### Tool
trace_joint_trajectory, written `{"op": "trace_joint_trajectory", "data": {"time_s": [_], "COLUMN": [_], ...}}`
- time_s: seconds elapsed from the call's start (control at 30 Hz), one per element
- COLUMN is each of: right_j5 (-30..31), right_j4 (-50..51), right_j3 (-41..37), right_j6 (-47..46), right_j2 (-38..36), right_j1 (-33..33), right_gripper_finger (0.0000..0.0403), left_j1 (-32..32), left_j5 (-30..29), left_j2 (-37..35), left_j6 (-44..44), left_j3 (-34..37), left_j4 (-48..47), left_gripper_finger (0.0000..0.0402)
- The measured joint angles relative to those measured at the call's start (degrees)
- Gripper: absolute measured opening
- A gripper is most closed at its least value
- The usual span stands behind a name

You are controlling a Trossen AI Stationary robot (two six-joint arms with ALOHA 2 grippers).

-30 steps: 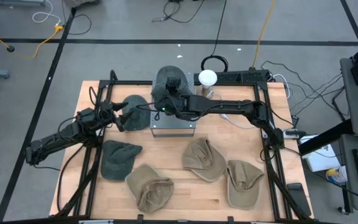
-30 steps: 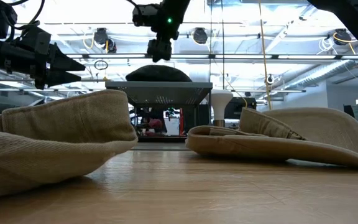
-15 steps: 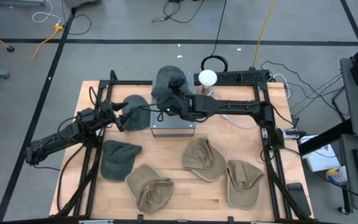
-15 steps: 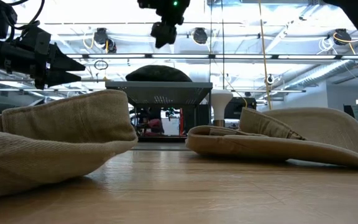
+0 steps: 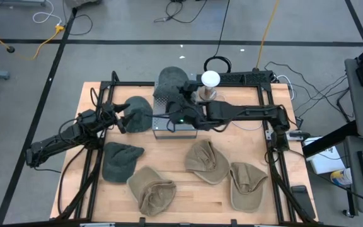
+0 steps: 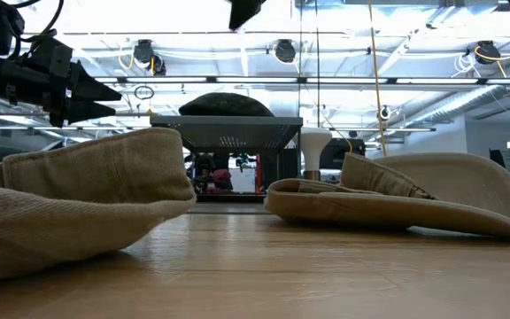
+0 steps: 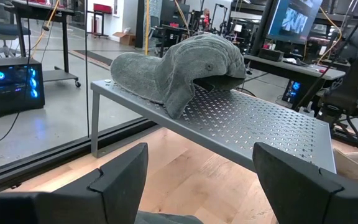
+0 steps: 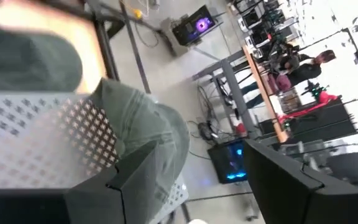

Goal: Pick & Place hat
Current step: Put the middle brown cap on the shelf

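Note:
A grey-green hat (image 5: pixel 169 82) lies by its brim and crown on the far end of a grey perforated metal stand (image 5: pixel 183 129); it also shows in the left wrist view (image 7: pixel 179 65) and the right wrist view (image 8: pixel 148 137). My right gripper (image 5: pixel 174 108) hangs open and empty high over the stand, at the low view's top edge (image 6: pixel 242 11). My left gripper (image 5: pixel 122 115) is open and empty, left of the stand, above a second green hat (image 5: pixel 138 113) that lies on the table.
A dark green hat (image 5: pixel 121 161) and three tan hats (image 5: pixel 151 189) (image 5: pixel 207 161) (image 5: pixel 247 183) lie on the near half of the wooden table. A white bulb-shaped thing (image 5: pixel 210 79) stands at the far edge. Black frame rails (image 5: pixel 273 151) run along both sides.
My right gripper has risen from just above the hat on the stand and drawn back toward the table's near right, leaving the low view almost entirely. The hat stays on the stand.

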State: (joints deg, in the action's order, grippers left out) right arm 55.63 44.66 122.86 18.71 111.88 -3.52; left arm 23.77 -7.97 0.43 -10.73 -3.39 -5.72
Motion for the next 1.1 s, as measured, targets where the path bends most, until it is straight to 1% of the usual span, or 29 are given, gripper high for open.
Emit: {"op": "trace_joint_trajectory", "data": {"time_s": [0.23, 0.4, 0.63, 0.83, 0.93, 1.03, 1.1], "right_j5": [-0.2, -0.6, -8.9, -14.9, -17.0, -18.9, -21.3], "right_j4": [11.2, 18.5, 26.9, 36.6, 40.9, 44.7, 45.6], "right_j3": [0.0, 0.0, 0.0, 0.0, 0.0, 0.0, 0.0], "right_j6": [-12.5, -19.1, -30.2, -43.1, -49.3, -56.0, -59.8], "right_j2": [-4.9, -8.1, -11.1, -13.1, -13.7, -14.2, -14.4], "right_j1": [-4.2, -7.2, -10.4, -12.3, -13.1, -13.9, -14.2], "right_gripper_finger": [0.0229, 0.0229, 0.0229, 0.0229, 0.0228, 0.0228, 0.0228], "left_j1": [0.0, 0.0, 0.0, 0.0, 0.0, 0.0, 0.0], "left_j5": [0.0, 0.0, 0.0, 0.0, 0.0, 0.0, 0.0], "left_j2": [0.0, 0.0, 0.0, 0.0, 0.0, 0.0, 0.0], "left_j6": [0.0, 0.0, 0.0, 0.0, 0.0, 0.0, 0.0], "left_j3": [0.0, 0.0, 0.0, 0.0, 0.0, 0.0, 0.0], "left_j4": [0.0, 0.0, 0.0, 0.0, 0.0, 0.0, 0.0], "left_gripper_finger": [0.0294, 0.0294, 0.0294, 0.0294, 0.0294, 0.0294, 0.0294]}}
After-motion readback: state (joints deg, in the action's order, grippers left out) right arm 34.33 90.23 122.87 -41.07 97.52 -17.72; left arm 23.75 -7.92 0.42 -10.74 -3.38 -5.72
